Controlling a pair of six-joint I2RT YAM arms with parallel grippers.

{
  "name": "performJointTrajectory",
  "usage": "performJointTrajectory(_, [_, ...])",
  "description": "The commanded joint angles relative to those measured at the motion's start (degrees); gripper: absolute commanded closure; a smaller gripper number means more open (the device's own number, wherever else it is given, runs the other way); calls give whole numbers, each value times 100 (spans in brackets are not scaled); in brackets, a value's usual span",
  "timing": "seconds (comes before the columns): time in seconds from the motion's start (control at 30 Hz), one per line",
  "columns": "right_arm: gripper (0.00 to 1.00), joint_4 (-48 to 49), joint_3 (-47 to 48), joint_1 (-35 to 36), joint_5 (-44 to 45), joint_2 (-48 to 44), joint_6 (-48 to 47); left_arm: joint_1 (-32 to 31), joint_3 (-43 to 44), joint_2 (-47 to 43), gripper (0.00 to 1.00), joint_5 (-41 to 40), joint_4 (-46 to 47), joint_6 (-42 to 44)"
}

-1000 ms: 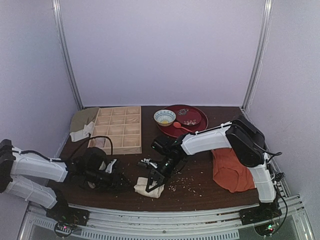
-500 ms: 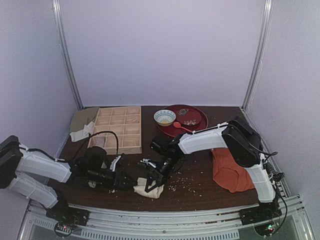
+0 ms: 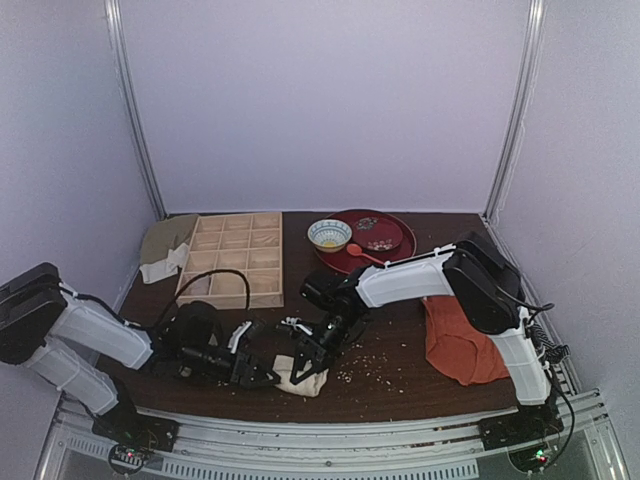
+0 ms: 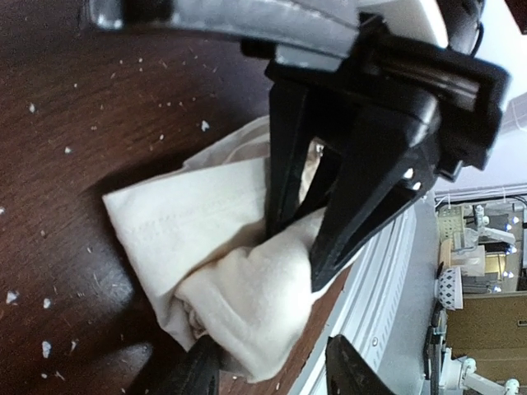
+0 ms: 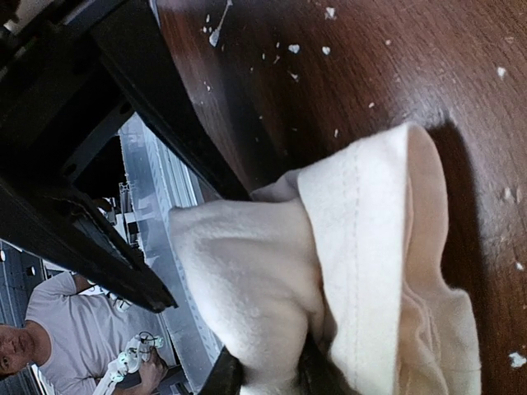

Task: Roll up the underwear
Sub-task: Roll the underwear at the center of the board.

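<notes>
"Cream on dark wood: the underwear (image 3: 300, 376), wadded into a loose bundle near the front edge of the table (image 3: 400, 388). Reading across from the left?"

"From the left, yes. First the left gripper (image 3: 262, 373): slid in rightwards over the last second and opened wider on the way. Now spread at the bundle's left end, gripping nothing. From its own wrist, the cloth's (image 4: 222, 247) near corner lying between the two tips. Cannot tell whether touching."

"And next along?"

"Then the right gripper (image 3: 310, 350), clamped down on the top of the bundle. Same pinch as a second ago, hardly shifted. From its own wrist, cream fabric (image 5: 329, 271) folded round the fingertips and held fast."

"Meaning what for the roll?"

"A judgement only: not a tidy roll yet. Folded over, lumpy, one end gaping. Pinned on the right, about to be taken or tucked on the left, so probably a finishing squeeze or a handover. Risk if closed off-centre: only the corner caught, the wad pulled open again."

"Anything further right?"

"Only the orange-red garment (image 3: 460, 340), well apart from the bundle."
</notes>
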Motion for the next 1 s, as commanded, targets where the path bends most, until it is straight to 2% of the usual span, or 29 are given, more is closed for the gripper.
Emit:
performJointTrajectory(0.0, [98, -537, -21, 16, 515, 372, 47, -80, 126, 461, 39, 94, 521, 174])
performJointTrajectory(0.2, [98, -676, -1, 14, 540, 369, -51, -84, 241, 836, 40, 40, 780, 112])
performJointTrajectory(0.3, [98, -725, -1, 4, 556, 353, -98, -83, 231, 788, 45, -110, 749, 77])
performJointTrajectory(0.37, [98, -741, -3, 0, 567, 350, -113, -84, 247, 760, 53, -164, 661, 66])
performJointTrajectory(0.47, [98, -764, 16, -1, 571, 353, -138, -77, 293, 763, 74, -224, 454, 42])
performJointTrajectory(0.63, [97, -782, 34, -1, 608, 361, -163, -77, 401, 897, 100, -201, 243, -92])
performJointTrajectory(0.77, [96, -784, 17, 10, 734, 319, -221, -75, 587, 997, 100, -136, -26, -290])
performJointTrajectory(0.87, [94, -707, -77, 8, 931, 218, -252, -58, 812, 1094, 100, -15, -607, -368])
performJointTrajectory(0.97, [88, -454, -235, 23, 1077, 36, -222, -11, 873, 1138, 100, 99, -925, -520])
